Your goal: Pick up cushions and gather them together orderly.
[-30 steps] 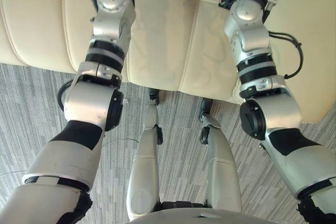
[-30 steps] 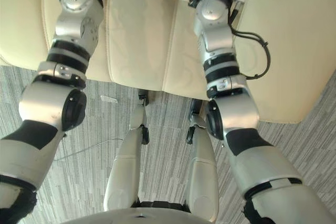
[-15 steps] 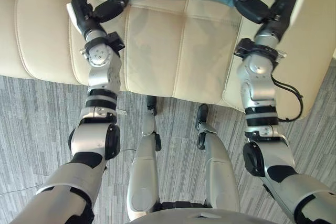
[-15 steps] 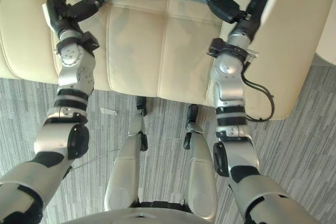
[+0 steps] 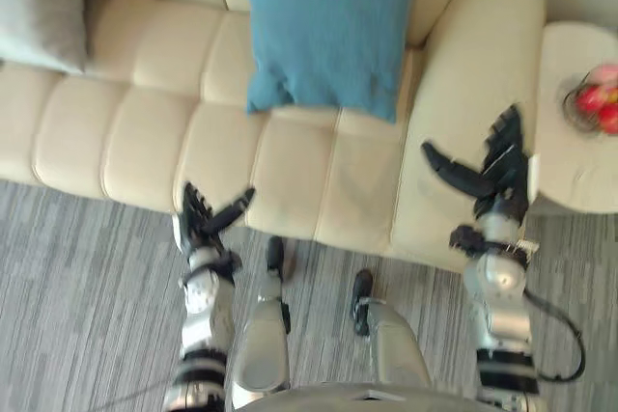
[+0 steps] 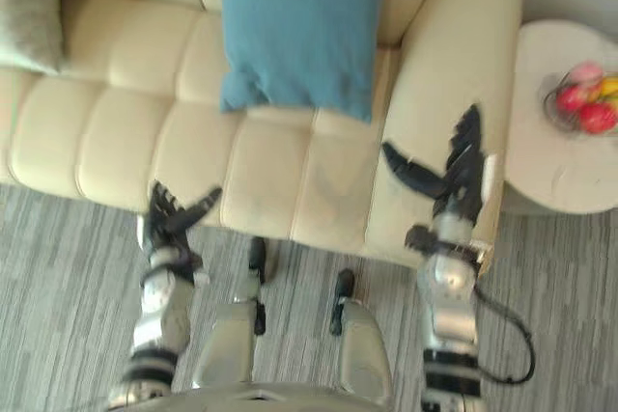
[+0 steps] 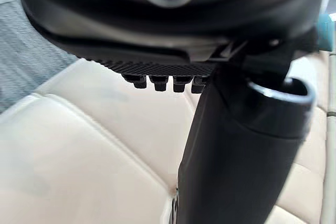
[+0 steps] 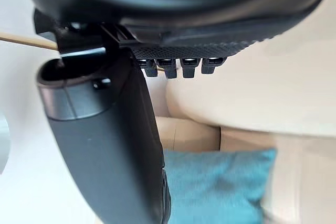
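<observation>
Two cushions, eye views: a blue cushion [image 5: 328, 31] stands against the sofa [image 5: 145, 132] backrest, beside the right armrest; a grey cushion [image 5: 39, 7] sits further left on the sofa, well apart from it.
Left hand [image 5: 198, 229]: fingers spread straight, holding nothing, at the seat's front edge; the blue cushion lies ahead and to its right.
Right hand [image 5: 488, 176]: spread wide and empty over the right armrest. It is the nearer hand, with the cushion ahead and to its left.
Blue cushion's long axis: runs up the backrest, away from the robot.
Left wrist view: thumb [image 7: 236, 150] and straight fingertips [image 7: 156, 82] over bare seat leather, nothing gripped.
Right wrist view: the blue cushion shows past the thumb, apart from it. Reaching it likely calls for both hands going forward and inward.
</observation>
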{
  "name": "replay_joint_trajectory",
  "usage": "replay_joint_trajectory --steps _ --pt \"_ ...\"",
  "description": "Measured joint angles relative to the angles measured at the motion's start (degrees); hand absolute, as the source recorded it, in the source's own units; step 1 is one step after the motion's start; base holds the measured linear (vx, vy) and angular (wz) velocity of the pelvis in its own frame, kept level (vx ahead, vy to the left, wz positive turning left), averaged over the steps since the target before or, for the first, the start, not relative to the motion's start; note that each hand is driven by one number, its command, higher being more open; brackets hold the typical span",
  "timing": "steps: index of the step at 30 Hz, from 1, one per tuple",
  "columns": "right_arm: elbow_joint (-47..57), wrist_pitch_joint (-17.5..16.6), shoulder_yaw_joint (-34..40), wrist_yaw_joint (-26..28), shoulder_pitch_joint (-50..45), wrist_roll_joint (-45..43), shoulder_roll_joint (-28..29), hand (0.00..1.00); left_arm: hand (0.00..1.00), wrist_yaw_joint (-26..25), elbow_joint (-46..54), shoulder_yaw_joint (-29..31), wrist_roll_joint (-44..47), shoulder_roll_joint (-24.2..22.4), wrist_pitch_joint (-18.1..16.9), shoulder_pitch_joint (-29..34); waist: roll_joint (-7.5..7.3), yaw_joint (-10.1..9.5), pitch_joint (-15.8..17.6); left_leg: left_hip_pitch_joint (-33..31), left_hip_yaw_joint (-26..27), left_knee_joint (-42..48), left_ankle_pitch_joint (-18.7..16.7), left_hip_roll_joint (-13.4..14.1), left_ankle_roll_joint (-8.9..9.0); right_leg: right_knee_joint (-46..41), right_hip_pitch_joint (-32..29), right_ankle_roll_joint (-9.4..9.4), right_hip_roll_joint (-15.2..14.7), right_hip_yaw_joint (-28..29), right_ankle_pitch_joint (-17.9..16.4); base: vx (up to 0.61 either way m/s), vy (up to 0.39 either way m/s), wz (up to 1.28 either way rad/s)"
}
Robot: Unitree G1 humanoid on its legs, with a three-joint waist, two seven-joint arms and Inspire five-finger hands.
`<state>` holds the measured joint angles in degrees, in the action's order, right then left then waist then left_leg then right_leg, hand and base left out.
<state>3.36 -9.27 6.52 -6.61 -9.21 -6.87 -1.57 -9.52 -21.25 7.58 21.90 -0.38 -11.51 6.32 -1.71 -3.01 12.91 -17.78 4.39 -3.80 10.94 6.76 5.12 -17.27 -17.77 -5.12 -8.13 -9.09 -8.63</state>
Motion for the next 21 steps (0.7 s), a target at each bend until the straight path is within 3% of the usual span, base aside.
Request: replay_joint_trajectory --steps 3,8,10,13,21 --pt "-6.2 0.0 -3.2 2.6 -5.2 0.3 1.7 1.00 1.00 2.5 -5.4 -0.7 -1.7 -0.6 1.0 3.1 0.29 0.04 -3.6 4.3 0.9 0.0 -1.2 0.0 0.16 1.9 4.6 -0.14 0.0 0.4 -0.1 0.04 0.018 -0.11" --pt "-17.8 0.3 -3.7 3.9 -5.8 4.3 1.7 1.00 1.00 4.5 -13.7 -1.4 -5.2 -0.4 1.7 3.5 1.13 0.19 -7.5 8.2 1.2 -1.1 -1.5 0.0 0.28 4.2 8.8 -0.38 0.3 0.4 0.1 0.02 0.006 -0.03" --pt "-28.3 0.5 -3.7 4.2 -3.9 7.2 1.4 1.00 1.00 5.1 -19.5 -1.8 -7.4 0.5 2.1 3.3 1.15 0.30 -9.2 10.0 1.2 -1.1 -2.0 -0.2 0.73 6.3 11.5 -0.63 0.4 0.3 0.5 0.02 0.009 0.00" --pt "-40.2 2.1 -3.0 4.4 -1.4 9.9 1.0 1.00 1.00 5.1 -24.5 -1.9 -11.3 1.9 3.0 3.1 1.04 0.41 -9.7 11.4 1.0 -1.2 -2.4 -0.4 0.81 8.7 14.1 -0.87 0.6 0.1 1.2 0.05 0.015 0.02" --pt "-53.5 3.3 1.4 4.1 0.9 10.2 0.6 1.00 1.00 5.0 -32.0 -1.7 -15.9 5.1 4.2 2.4 0.97 0.60 -9.6 14.3 1.1 -1.2 -3.0 -1.0 0.64 11.1 17.8 -1.13 0.6 0.7 2.0 0.00 0.011 -0.03"
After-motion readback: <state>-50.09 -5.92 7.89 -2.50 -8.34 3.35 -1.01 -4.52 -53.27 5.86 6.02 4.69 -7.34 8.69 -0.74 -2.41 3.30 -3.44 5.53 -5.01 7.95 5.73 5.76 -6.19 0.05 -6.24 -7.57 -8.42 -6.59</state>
